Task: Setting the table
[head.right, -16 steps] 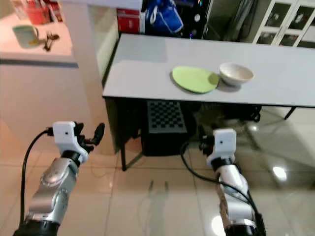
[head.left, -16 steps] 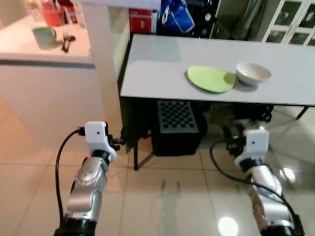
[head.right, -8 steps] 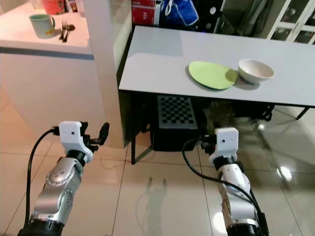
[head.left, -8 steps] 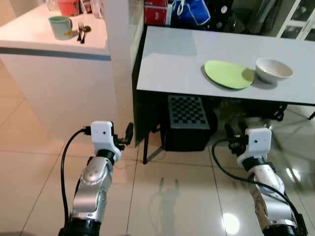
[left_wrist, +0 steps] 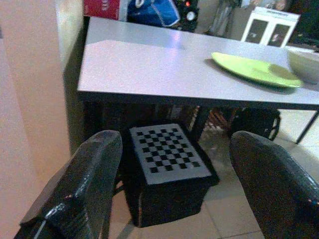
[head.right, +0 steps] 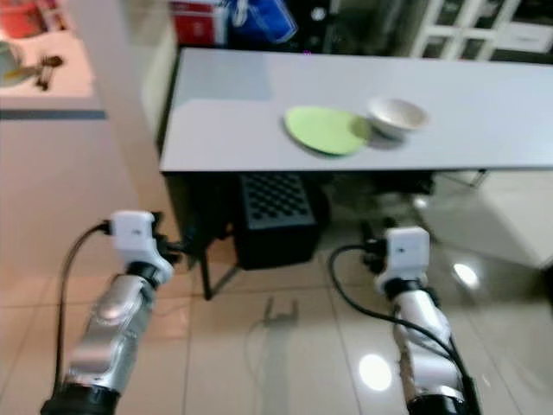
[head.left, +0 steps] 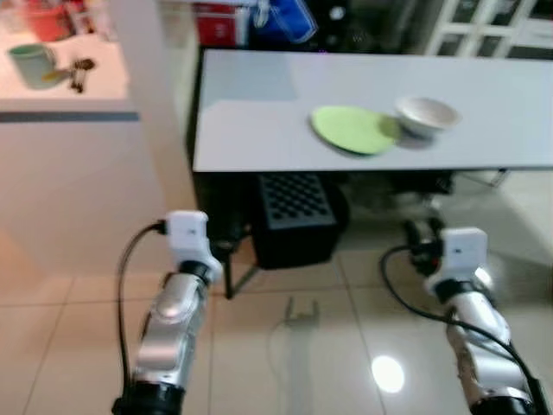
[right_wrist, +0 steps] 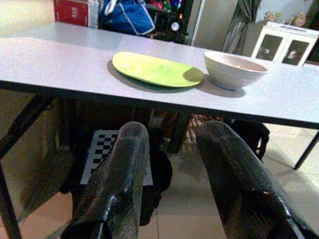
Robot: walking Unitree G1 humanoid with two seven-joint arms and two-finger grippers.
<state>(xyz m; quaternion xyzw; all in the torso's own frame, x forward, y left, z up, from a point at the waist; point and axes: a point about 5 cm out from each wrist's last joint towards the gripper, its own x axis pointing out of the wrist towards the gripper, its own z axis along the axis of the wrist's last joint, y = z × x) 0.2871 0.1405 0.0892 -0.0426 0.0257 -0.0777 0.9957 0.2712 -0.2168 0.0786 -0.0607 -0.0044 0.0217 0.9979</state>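
Note:
A green plate (head.left: 350,130) lies on the grey table (head.left: 259,104), and a white bowl (head.left: 423,114) touches its right side. On the white counter (head.left: 60,99) at the far left stand a pale green mug (head.left: 30,65) and some cutlery (head.left: 79,73). Both arms are held at about table-top height, short of the table. My left gripper (left_wrist: 174,199) is open, with nothing between its fingers, and points toward the table's left end. My right gripper (right_wrist: 172,184) is open and empty, short of the table edge and aimed toward the plate (right_wrist: 154,69) and bowl (right_wrist: 234,69).
A white pillar (head.left: 143,130) stands between counter and table. Under the table sits a black crate with a checkered top (head.left: 294,216). A blue bag (head.left: 285,17) and red box (head.left: 216,22) are behind the table, and a glass-door cabinet (head.left: 484,35) is at the back right. Glossy tile floor lies ahead.
The whole picture has shifted and blurred, so the camera has moved; table and counter now sit further left. Both arms keep the same pose, with nothing held.

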